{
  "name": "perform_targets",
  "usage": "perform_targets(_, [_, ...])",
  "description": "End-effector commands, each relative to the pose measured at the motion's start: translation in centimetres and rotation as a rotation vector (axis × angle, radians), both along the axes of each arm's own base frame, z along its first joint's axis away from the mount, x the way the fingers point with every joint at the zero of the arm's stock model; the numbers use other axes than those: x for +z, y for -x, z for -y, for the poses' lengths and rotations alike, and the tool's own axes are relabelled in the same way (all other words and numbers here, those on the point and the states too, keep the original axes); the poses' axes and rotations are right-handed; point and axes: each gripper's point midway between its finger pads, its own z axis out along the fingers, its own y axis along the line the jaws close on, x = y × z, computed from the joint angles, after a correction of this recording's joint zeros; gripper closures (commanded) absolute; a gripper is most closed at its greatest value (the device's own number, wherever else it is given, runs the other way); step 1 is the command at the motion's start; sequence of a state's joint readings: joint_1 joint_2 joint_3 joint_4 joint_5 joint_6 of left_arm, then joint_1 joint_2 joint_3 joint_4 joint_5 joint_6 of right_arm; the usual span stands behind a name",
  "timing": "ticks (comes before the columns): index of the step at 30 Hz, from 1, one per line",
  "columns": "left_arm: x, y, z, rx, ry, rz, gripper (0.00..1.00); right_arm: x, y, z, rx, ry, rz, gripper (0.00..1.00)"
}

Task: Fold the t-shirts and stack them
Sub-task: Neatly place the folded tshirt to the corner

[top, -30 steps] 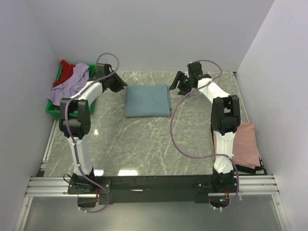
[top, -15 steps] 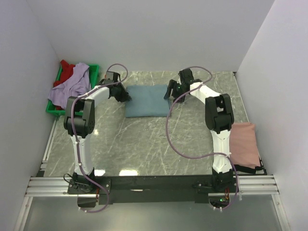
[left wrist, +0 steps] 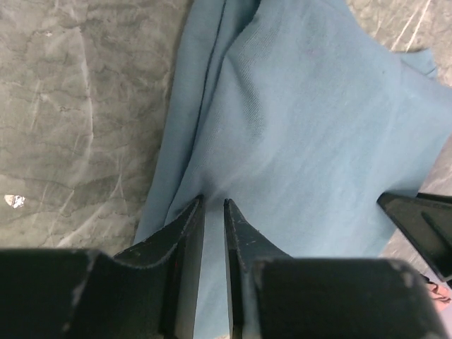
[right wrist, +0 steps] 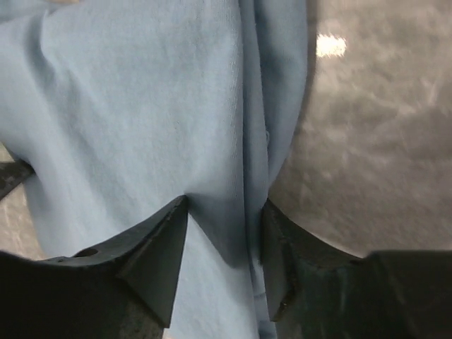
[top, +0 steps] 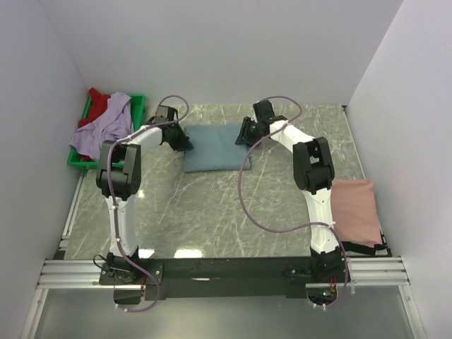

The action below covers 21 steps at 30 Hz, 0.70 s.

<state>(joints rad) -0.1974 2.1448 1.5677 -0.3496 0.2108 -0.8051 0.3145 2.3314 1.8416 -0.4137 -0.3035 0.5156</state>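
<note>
A grey-blue t-shirt (top: pixel 215 148) lies folded into a rectangle at the back middle of the table. My left gripper (top: pixel 185 143) sits at its left edge. In the left wrist view the jaws (left wrist: pixel 214 203) stand close together, not yet pinching the grey-blue t-shirt (left wrist: pixel 318 141). My right gripper (top: pixel 242 138) is at the right edge. Its jaws (right wrist: pixel 224 205) stand apart, straddling the layered edge of the grey-blue cloth (right wrist: pixel 141 92). A salmon pink t-shirt (top: pixel 357 212) lies folded at the right. Lavender (top: pixel 106 127) and red (top: pixel 97 104) t-shirts are heaped at the far left.
A green tray (top: pixel 139 103) at the back left holds the lavender and red heap, which spills over its rim. White walls close in the table on the left, back and right. Purple cables loop from both arms above the marble tabletop (top: pixel 212 212).
Both grippers came inward and down onto the grey-blue t-shirt's side edges. The left jaws narrowed over the cloth. The right jaws narrowed around the right edge.
</note>
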Motion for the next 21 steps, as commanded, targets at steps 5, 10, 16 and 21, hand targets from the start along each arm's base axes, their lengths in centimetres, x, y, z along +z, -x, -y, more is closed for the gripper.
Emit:
perform_targets(5, [2.0, -1.5, 0.2, -0.019, -0.022, 0.047, 0.77, -2.0, -0.3, -1.6, -0.021, 0.032, -0.035, 0.73])
perform_targets(10, [3.0, -1.9, 0.0, -0.019, -0.03, 0.06, 0.78, -1.8, -0.3, 0.2, -0.092, 0.113, -0.028, 1.0])
perform_targets(16, [5.6, -2.0, -0.5, -0.007, -0.04, 0.088, 0.78, 0.8, 0.8, 6.9, -0.361, 0.302, 0.008, 1.0])
perform_targets(21, [8.2, -0.9, -0.5, -0.012, -0.027, 0.117, 0.78, 2.7, 3.6, 11.6, -0.543, 0.307, -0.003, 1.0])
